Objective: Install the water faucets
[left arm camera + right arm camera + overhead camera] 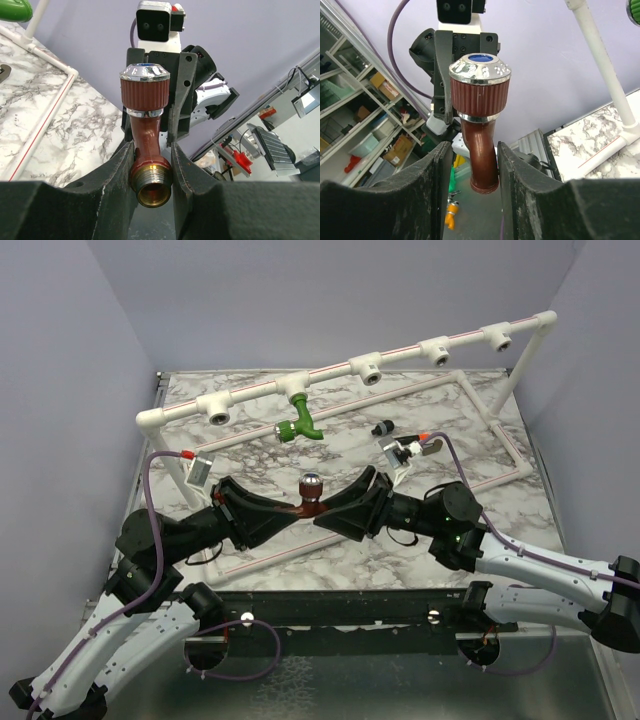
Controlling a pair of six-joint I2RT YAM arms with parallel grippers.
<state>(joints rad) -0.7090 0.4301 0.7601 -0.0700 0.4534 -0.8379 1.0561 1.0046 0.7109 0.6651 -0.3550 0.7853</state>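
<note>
The reddish-brown faucet (310, 491) with a silvery cap is held upright above the marble table's middle, between both grippers. My left gripper (291, 508) is shut on its brass threaded end (151, 182). My right gripper (331, 508) stands around its spout (481, 150); one finger touches it, and a gap shows on the other side. The green faucet (298, 418) hangs from a T-fitting on the white pipe rail; its edge shows in the left wrist view (15, 10).
The raised white pipe rail (400, 355) carries several T-fittings with round sockets. A white pipe frame (500, 475) lies flat on the table (470, 420). A small black part (380, 427) and an orange-tipped piece (427, 438) lie behind the right arm.
</note>
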